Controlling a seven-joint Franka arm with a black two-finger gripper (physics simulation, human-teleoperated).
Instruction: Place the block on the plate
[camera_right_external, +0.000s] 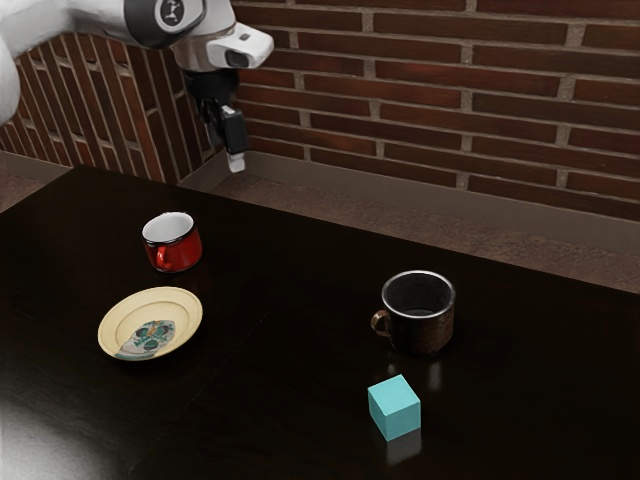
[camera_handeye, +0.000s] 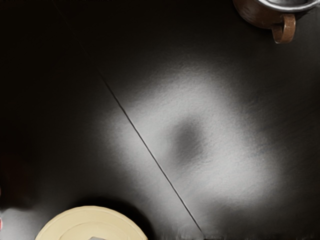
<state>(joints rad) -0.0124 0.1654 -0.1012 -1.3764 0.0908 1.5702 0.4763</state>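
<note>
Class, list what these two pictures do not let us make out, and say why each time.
Exterior view: the far faces of the block, hidden by its near ones.
Exterior view: the base of the arm, cut off by the picture's edge.
Wrist view: part of the plate, cut off by the edge.
Wrist view: part of the brown mug, likewise cut off.

Arm (camera_right_external: 45, 22) raised and bent, hand (camera_right_external: 238, 46) pointing downward
</note>
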